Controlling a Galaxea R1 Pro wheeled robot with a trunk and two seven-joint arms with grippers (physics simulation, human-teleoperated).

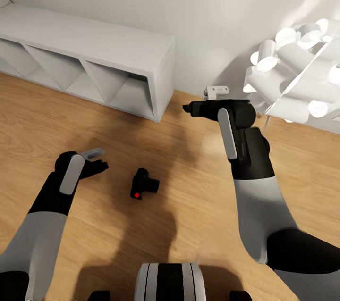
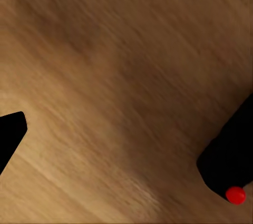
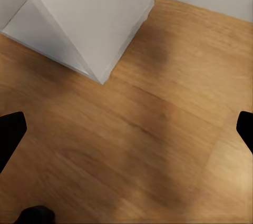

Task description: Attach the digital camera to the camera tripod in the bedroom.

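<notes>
The digital camera point(image 1: 143, 184), small and matte black with a red button, lies on the bedroom's wood floor point(image 1: 189, 197) between my arms. My left gripper point(image 1: 100, 161) hovers low just left of it, open, with nothing between its fingers. In the left wrist view the camera point(image 2: 232, 155) sits at one edge and one fingertip point(image 2: 10, 132) at the other. My right gripper point(image 1: 188, 108) is held higher and farther forward, open and empty, pointing toward the shelf corner; the right wrist view shows the gripper point(image 3: 126, 129) spread wide over bare floor. The camera tripod is out of view.
A low white cube shelf point(image 1: 94, 55) runs along the pale wall at the back left, and its corner point(image 3: 100, 34) lies ahead of my right gripper. A white floor lamp point(image 1: 297, 79) with clustered tube shades stands at the right. My base point(image 1: 170, 282) is at the bottom.
</notes>
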